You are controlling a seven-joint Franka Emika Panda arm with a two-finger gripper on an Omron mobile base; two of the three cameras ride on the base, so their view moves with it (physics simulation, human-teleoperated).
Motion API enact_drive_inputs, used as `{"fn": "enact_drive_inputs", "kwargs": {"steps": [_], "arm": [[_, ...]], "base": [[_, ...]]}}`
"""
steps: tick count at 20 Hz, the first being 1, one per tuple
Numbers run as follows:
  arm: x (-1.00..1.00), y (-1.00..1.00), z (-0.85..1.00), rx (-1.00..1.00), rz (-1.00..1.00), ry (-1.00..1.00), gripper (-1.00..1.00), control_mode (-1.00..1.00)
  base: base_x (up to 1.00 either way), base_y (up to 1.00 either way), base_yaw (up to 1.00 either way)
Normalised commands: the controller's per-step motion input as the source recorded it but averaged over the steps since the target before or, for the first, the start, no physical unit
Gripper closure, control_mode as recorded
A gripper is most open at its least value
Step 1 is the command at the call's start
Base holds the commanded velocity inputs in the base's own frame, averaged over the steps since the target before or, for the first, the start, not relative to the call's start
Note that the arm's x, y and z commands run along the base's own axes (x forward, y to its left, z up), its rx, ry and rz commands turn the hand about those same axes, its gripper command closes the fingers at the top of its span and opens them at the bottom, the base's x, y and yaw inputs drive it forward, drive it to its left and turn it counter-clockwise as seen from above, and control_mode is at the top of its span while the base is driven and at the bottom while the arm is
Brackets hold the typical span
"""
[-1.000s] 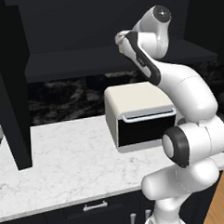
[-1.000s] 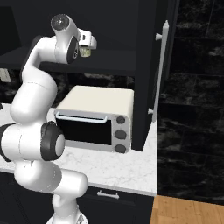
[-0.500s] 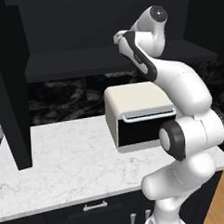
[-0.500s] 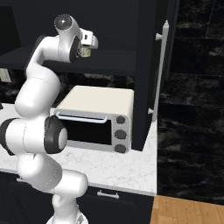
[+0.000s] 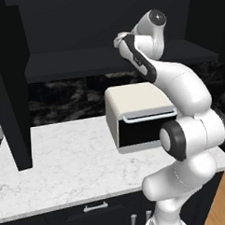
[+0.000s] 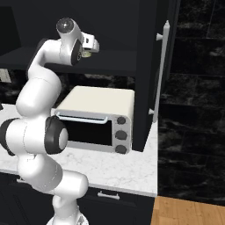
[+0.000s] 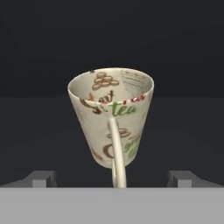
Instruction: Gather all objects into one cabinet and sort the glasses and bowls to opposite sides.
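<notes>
Now, my notes from the remote seat.
Claw: two-finger gripper (image 7: 112, 178) spread wide, tips either side of the cup, not touching it.
Cup: cream mottled printed cup (image 7: 111, 114), upright on the dark cabinet shelf (image 5: 107, 58), handle toward me.
Below: cream toaster oven (image 6: 94, 118) on white marble counter (image 5: 66, 168).

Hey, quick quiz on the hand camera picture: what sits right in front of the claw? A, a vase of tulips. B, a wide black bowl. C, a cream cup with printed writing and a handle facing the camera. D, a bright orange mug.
C: the cream cup with printed lettering stands upright between the open claw tips, its handle toward the camera.
</notes>
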Motion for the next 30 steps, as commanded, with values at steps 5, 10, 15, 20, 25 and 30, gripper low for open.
{"fn": "enact_drive_inputs", "kwargs": {"steps": [5,10,15,20,25,30], "arm": [[0.02,0.0,-0.17,0.0,0.0,0.0,-1.0,-1.0],[0.12,0.0,-0.01,0.0,0.0,0.0,-1.0,-1.0],[0.2,0.0,0.0,0.0,0.0,0.0,-1.0,-1.0],[0.11,0.0,0.0,0.0,0.0,0.0,-1.0,-1.0],[0.01,0.0,0.0,0.0,0.0,0.0,-1.0,-1.0],[0.01,0.07,0.0,0.0,0.0,0.0,1.0,-1.0]], "base": [[0.0,0.0,0.0],[0.0,0.0,0.0],[0.0,0.0,0.0],[0.0,0.0,0.0],[0.0,0.0,0.0],[0.0,0.0,0.0]]}}
